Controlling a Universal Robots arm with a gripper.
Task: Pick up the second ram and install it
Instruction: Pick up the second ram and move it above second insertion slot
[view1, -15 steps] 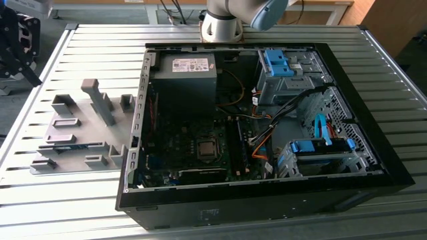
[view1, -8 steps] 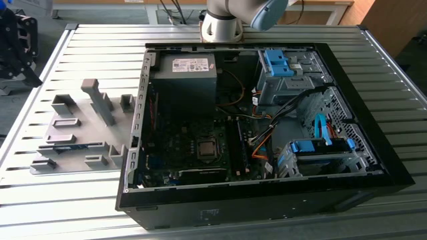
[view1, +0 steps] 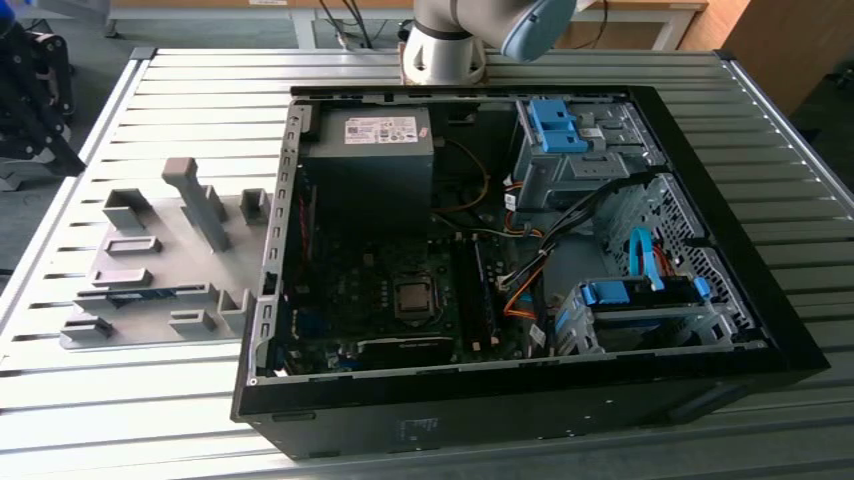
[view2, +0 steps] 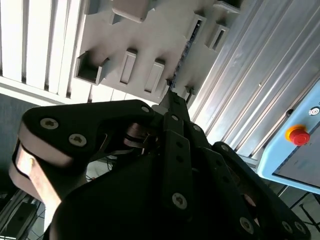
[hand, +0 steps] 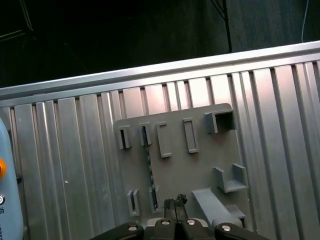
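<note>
Exterior view first: the open case (view1: 747, 330) sits on the ribbed tabletop (view1: 134, 400), taking up the middle and the exterior view's right. The arm (view1: 447, 45) stands behind it at the upper edge. At the exterior view's left is the grey holder (view1: 160, 250), and there's the ram (view1: 147, 294), low in the holder. It stands on its edge in a slot, its long axis running nearly straight across the frame, from the exterior view's left toward the case.

Over to the second wrist view: the gripper (view2: 172, 97) hangs above the holder (view2: 165, 30), its black fingers (view2: 173, 112) pressed together with nothing between them. The ram (view2: 182, 60) shows edge-on as a thin dark line that points almost straight at the fingertips, its nearer end just beside them.

First wrist view now: the ram (hand: 148, 170) stretches between two slotted blocks of the holder (hand: 200, 165), lengthwise toward the gripper (hand: 174, 202). The tips sit close beside the ram's nearer end, a little off its line and clear of it. Ribbed tabletop (hand: 65, 165) lies all around the holder.
</note>
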